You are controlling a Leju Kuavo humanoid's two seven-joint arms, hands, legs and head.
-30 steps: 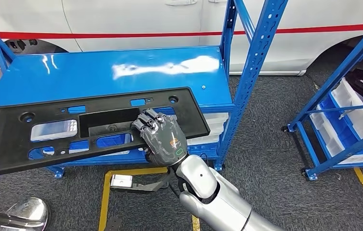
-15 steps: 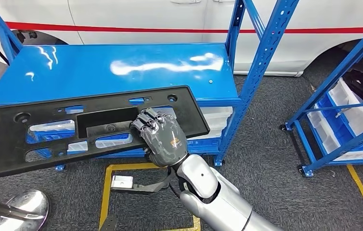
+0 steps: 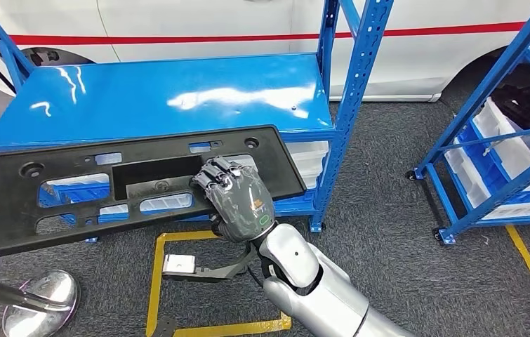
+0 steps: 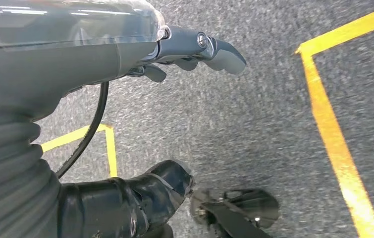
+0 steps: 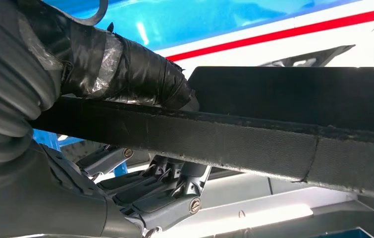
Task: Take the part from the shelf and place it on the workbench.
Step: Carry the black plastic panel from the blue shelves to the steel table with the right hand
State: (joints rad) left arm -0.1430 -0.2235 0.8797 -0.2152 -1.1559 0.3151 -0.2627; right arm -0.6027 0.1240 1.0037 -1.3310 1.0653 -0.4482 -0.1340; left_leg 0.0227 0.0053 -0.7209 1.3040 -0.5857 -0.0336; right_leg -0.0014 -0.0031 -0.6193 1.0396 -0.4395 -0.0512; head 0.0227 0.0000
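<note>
The part [image 3: 2, 210] is a long black plastic panel with several cut-outs, held level in front of me in the head view. My right hand [image 3: 237, 200] grips its near edge right of the middle, fingers curled over the top. In the right wrist view the part's edge [image 5: 254, 144] runs between the taped thumb [image 5: 125, 69] and the fingers [image 5: 160, 198]. The shelf is a glossy blue top [image 3: 163, 91] just beyond the part. My left hand [image 4: 100, 54] hangs over the grey carpet, fingers apart, holding nothing.
A white car with a red stripe [image 3: 199, 21] stands behind the shelf. A blue upright post [image 3: 356, 84] rises at the shelf's right end. A blue shelf rack with white bins [image 3: 521, 168] is at the right. Yellow floor tape [image 3: 156, 281] and a chrome stand base [image 3: 41, 302] lie below.
The camera has moved, so the shelf and racks sit a little differently in the picture. The part stays in my right hand at the same place.
</note>
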